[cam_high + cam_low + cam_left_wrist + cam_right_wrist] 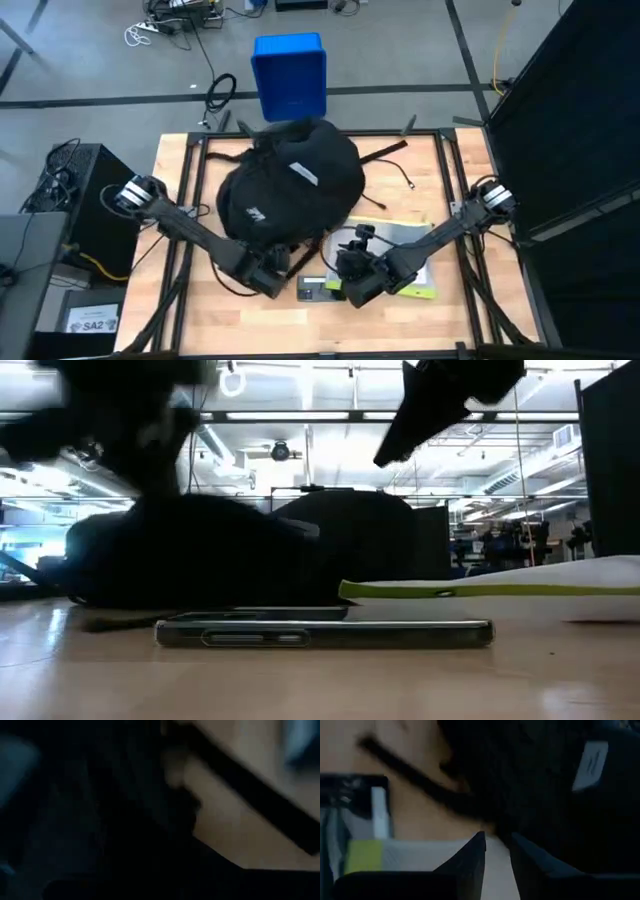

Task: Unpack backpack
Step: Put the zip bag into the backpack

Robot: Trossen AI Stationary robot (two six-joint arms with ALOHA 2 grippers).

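Low view alone shows phone (325, 632) edge-on, backpack (250, 550) behind, book (500, 590) beside.

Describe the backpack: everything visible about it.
The backpack is a large, rounded black fabric bag lying on the wooden table toward its far middle. A small white rectangular label and a white logo print show on top. Thin black straps trail onto the wood. The left gripper is at its near edge; a white and yellow-green booklet lies just beside it.

High view straight down, low view table-level, both sharing backpack (290, 185)
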